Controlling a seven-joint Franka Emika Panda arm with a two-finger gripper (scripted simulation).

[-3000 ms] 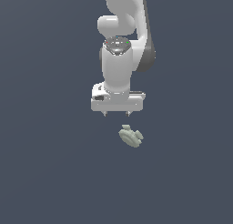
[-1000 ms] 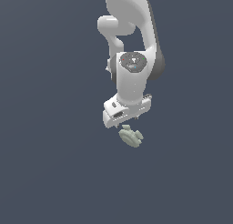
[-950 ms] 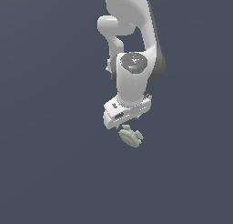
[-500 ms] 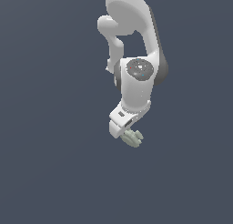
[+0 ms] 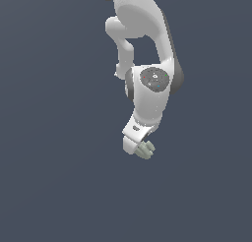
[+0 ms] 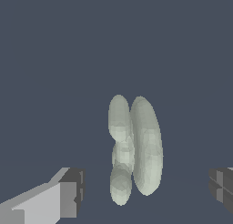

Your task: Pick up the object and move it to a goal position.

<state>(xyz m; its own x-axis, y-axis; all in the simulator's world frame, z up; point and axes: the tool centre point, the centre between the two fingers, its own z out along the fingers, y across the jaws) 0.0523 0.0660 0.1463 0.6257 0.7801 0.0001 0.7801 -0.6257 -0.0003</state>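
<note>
In the exterior view we see the arm (image 5: 147,44) reaching down from the top of the frame, its wrist tilted toward the exterior view's left. The white gripper (image 5: 139,146) sits low at the end of it, and the object (image 5: 146,149), pale grey-green and lumpy, shows just past the gripper's lower edge on the exterior view's right, partly hidden behind the white housing. Everything lies over a flat dark slate surface (image 5: 54,187); we cannot tell from this view whether the object rests on it.

In the wrist view we find one of the fingers (image 6: 54,198) at one side, light grey with a dark pad, then the object (image 6: 136,148) in the middle as a cluster of rounded lobes, then the other finger (image 6: 222,184) at the far edge. The fingers stand wide apart, with clear gaps between each pad and the object, so they hold nothing. The object lies between them, nearer the first finger.
</note>
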